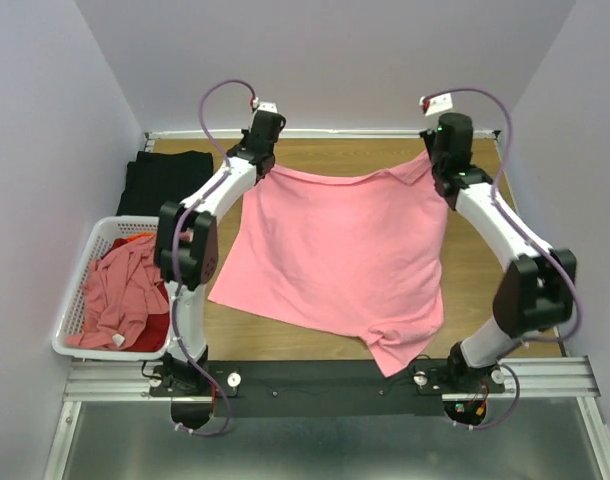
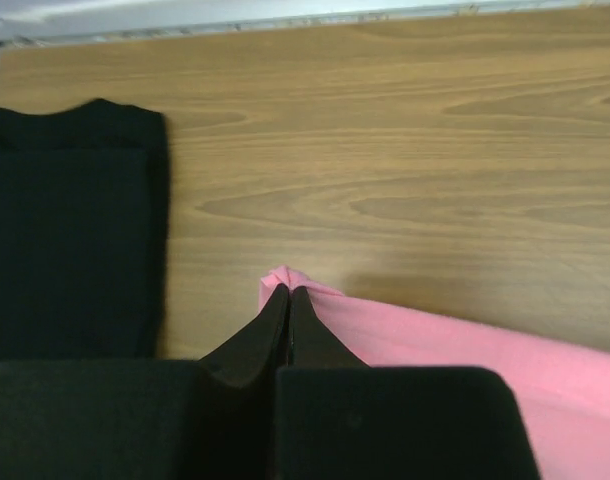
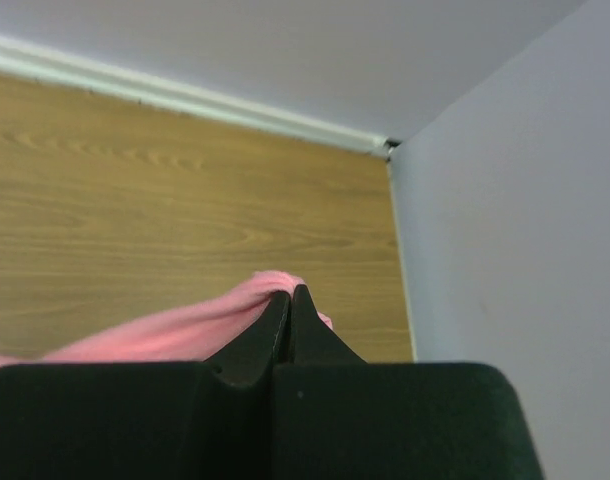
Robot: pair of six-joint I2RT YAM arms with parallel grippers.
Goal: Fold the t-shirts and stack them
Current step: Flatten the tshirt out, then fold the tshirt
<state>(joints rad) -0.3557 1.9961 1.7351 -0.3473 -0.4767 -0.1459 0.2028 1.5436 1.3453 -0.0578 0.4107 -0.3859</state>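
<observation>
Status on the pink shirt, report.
Both shut on pink t-shirt: left gripper, right gripper, one far corner each. Shirt held spread between them. Far left, black t-shirt lies out of the way.

Pink t-shirt [image 1: 335, 250]: soft matt cloth, lightly wrinkled. Black t-shirt [image 1: 165, 180], far left: matt cloth, smooth. Table [image 1: 470, 280]: wood grain, smooth, faint sheen. Basket [image 1: 73, 305], near left: white slatted plastic; crumpled pink and red t-shirts [image 1: 120, 290] inside, matt cloth. Left gripper [image 2: 288, 292], right gripper [image 3: 290, 292]: black, matt. Near rail [image 1: 105, 385]: ribbed silver metal.
</observation>
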